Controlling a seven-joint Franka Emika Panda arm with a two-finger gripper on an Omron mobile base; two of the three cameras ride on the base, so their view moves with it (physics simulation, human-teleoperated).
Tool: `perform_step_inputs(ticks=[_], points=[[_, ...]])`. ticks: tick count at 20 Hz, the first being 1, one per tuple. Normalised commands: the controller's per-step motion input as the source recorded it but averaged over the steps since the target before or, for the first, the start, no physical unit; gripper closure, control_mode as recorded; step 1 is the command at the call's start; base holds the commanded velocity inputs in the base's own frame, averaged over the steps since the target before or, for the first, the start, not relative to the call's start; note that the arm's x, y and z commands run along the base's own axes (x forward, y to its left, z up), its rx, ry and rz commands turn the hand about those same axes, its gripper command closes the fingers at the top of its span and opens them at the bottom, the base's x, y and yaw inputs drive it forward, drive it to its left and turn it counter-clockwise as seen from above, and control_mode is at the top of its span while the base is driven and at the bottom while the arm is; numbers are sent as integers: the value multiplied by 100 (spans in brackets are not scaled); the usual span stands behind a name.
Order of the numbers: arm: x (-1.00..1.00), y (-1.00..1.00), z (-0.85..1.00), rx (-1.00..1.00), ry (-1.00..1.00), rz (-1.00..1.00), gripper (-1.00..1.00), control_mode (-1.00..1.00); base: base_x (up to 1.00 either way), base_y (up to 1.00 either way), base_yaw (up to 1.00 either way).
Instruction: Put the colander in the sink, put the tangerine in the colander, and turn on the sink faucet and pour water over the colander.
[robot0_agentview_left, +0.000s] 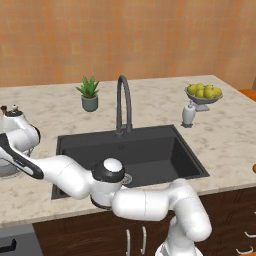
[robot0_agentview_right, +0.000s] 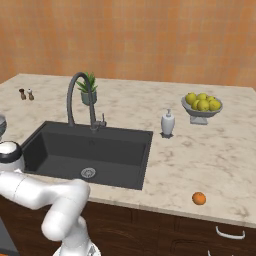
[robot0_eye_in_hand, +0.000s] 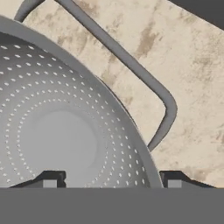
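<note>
The claw (robot0_eye_in_hand: 111, 181) hangs right over the colander (robot0_eye_in_hand: 57, 131), its jaws wide, one tip inside the rim and one outside by the handle (robot0_eye_in_hand: 153, 94); nothing is gripped yet. If they close off the wall, I'd expect the thin rim to slip or the bowl to tip. The colander sits upright on the counter (robot0_eye_in_hand: 192, 87) left of the sink (robot0_agentview_left: 150, 145), mouth up; being round, only its handles give it a line. Farther right, the tangerine (robot0_agentview_right: 199, 198) waits by the counter's front edge.
</note>
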Motion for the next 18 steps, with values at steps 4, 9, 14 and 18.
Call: perform_step_inputs(ticks=[4,9,14,18], points=[[-21,-19,-38,0,2,-42,100,-100,0,0,0],[-27,-52,-30,6,-10,-56,100,-100,0,0,0],[-23,-81,-21,11,-30,-44,100,-100,0,0,0],[-52,-67,-10,12,-49,-34,100,-100,0,0,0]])
